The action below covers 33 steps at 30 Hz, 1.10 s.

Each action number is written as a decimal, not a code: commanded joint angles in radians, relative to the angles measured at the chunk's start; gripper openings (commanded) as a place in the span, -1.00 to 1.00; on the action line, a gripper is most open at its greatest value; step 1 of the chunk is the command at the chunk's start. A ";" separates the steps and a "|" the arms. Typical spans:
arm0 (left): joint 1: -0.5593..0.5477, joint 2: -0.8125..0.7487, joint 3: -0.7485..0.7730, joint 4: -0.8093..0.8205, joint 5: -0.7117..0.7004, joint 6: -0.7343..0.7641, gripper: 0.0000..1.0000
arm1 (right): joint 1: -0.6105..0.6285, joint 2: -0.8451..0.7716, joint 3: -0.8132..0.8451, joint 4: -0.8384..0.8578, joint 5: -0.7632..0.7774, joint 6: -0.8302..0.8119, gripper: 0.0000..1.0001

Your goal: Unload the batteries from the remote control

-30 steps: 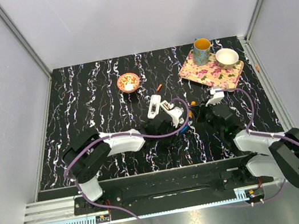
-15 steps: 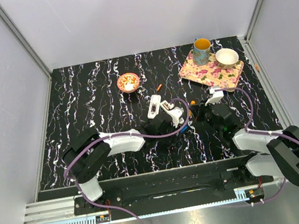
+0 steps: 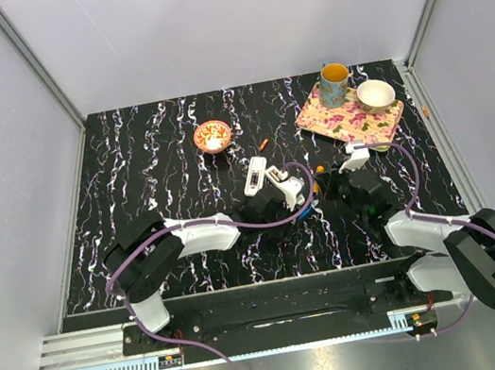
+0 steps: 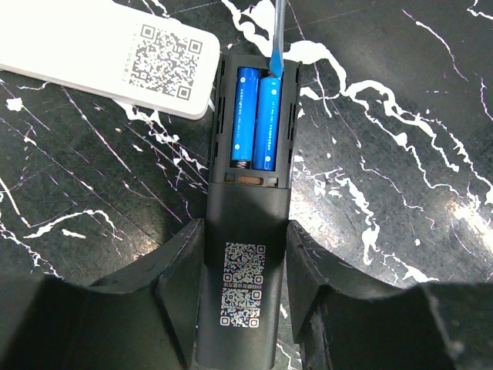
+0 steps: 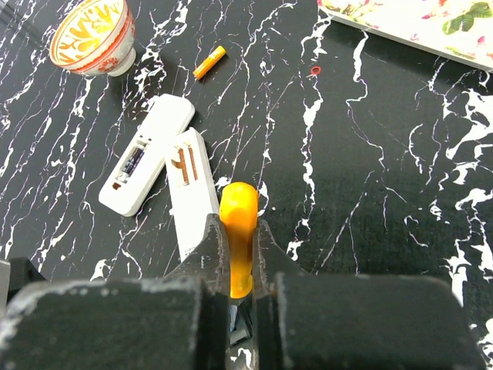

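Left gripper (image 4: pixel 244 266) grips black remote (image 4: pixel 245 204); 2 blue batteries (image 4: pixel 266 123) lie along it, pointing away. Right gripper (image 5: pixel 238 240) pinches orange tool (image 5: pixel 239 204).

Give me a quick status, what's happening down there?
Left gripper shut on black remote, bay open. Right gripper shut on orange-handled tool, blue tip at two blue batteries, both seated. White remote nearby, not blocking.

1. Remotes, three in all: black remote (image 4: pixel 245 231), white remote (image 5: pixel 146 163), second white remote (image 5: pixel 194 202).
2. Batteries I can count, also three: blue battery (image 4: pixel 246 116), second blue battery (image 4: pixel 268 123), orange battery (image 5: pixel 209 62).
3. Bowls, two: patterned bowl (image 5: pixel 92 35), white bowl (image 3: pixel 376 95).
4. And singles: one mug (image 3: pixel 335 83), one floral tray (image 3: pixel 336 117), one orange-handled tool (image 5: pixel 239 223).
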 commanded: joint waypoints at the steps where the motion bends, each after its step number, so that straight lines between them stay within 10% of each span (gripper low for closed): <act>1: 0.015 0.064 -0.020 -0.142 -0.033 0.007 -0.78 | 0.006 0.050 0.042 0.021 -0.017 0.001 -1.00; 33: 0.016 0.087 -0.027 -0.123 -0.028 -0.001 -1.00 | -0.093 0.173 -0.050 0.351 -0.448 0.467 -1.00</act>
